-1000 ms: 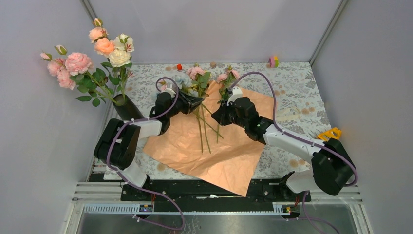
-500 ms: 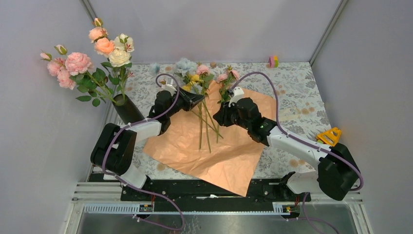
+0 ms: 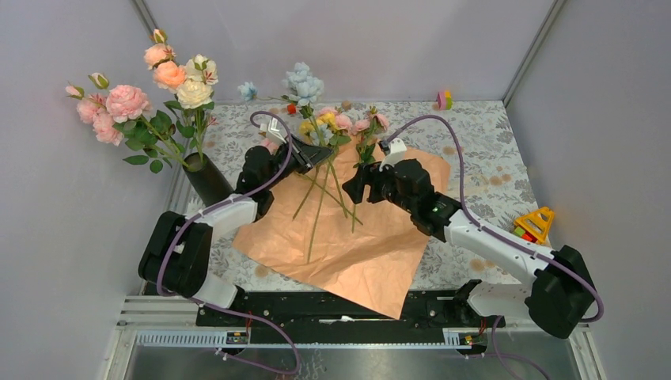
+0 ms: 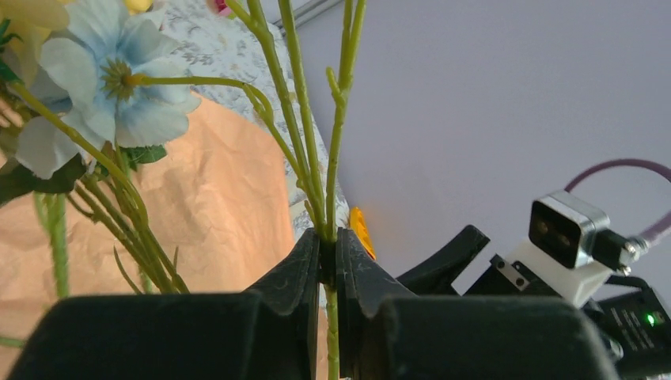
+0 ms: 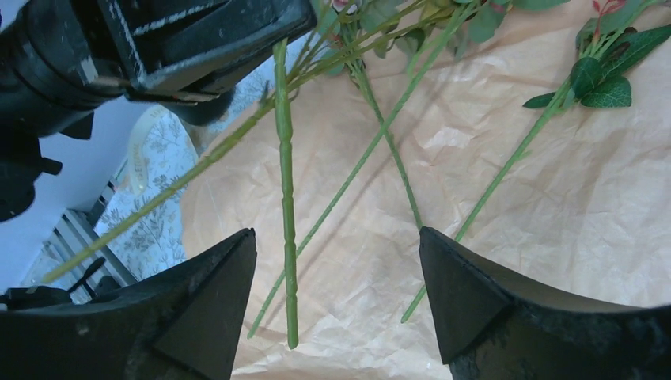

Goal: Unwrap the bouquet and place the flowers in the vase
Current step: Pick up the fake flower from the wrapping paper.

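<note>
The bouquet's paper (image 3: 360, 245) lies spread flat on the table, peach side up. My left gripper (image 3: 315, 158) is shut on green stems of the flowers and holds them tilted above the paper, pale blue heads (image 3: 305, 82) uppermost. In the left wrist view the jaws (image 4: 328, 244) pinch a stem well below the flower (image 4: 119, 87) heads. My right gripper (image 3: 354, 184) stands open beside them. Its fingertips (image 5: 336, 233) straddle a hanging stem (image 5: 285, 198) without touching it. More pink flowers (image 3: 369, 125) lie on the paper. The black vase (image 3: 207, 179) at the left holds several roses.
Small toy blocks sit at the back (image 3: 443, 100) and a yellow toy (image 3: 535, 219) lies at the right edge. A cream ribbon (image 5: 144, 152) lies on the patterned tablecloth (image 3: 475, 134) by the paper. Grey walls close in the left, back and right sides.
My left gripper has risen with its stems, lifting the pale blue heads off the table. My right gripper has opened wide and let go of the stems.
</note>
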Robot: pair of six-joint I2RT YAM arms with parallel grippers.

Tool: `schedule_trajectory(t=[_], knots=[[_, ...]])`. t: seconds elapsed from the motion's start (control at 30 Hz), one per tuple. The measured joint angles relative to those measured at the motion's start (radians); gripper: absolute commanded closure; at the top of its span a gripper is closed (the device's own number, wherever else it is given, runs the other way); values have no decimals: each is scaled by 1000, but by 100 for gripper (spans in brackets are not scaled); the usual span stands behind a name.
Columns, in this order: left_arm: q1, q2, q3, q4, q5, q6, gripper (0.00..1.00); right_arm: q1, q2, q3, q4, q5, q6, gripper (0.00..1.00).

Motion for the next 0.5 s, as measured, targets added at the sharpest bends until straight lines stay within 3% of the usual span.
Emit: schedule_trajectory(t=[0.27,0.5], knots=[[-2,-43,-42,104,92,60,100,-31,-8,5,-29,39,133,13],[-4,-100,-109,165,138,127,100,-98,68,-1,11,-39,269,15]])
